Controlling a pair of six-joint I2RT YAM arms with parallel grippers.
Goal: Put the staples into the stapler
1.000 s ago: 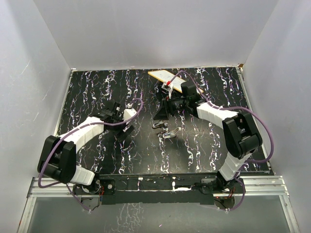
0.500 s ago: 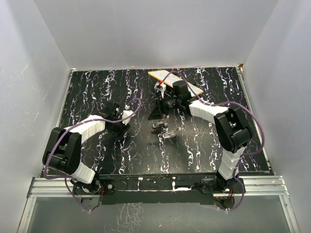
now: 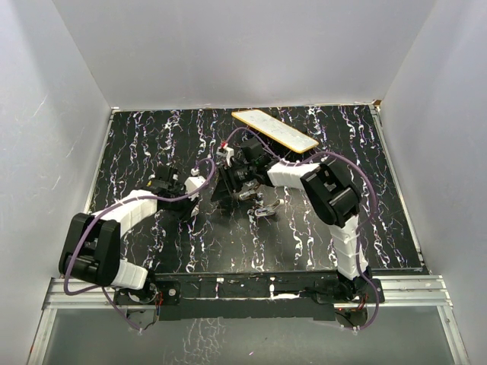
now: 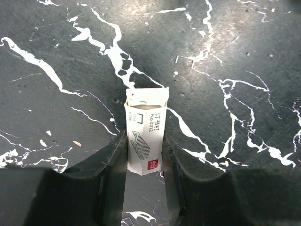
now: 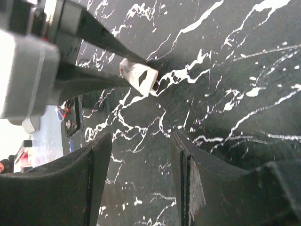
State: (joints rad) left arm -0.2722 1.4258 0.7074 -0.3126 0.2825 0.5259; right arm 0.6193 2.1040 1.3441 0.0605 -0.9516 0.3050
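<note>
Black white-veined counter (image 3: 152,137), white walls around. Clenched left fingers (image 4: 113,174) grasping small white staple box (image 4: 145,141). Spread, empty right fingers (image 5: 94,174) just beside that box. Whitish stapler (image 3: 262,211) lying on counter near right fingers, untouched.

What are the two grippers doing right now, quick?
Left gripper: closed on the small white cardboard staple box.
Right gripper: open, holding nothing.

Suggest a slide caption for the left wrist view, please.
Left gripper clamps a small white staple box between its fingers, black marbled table behind.
</note>
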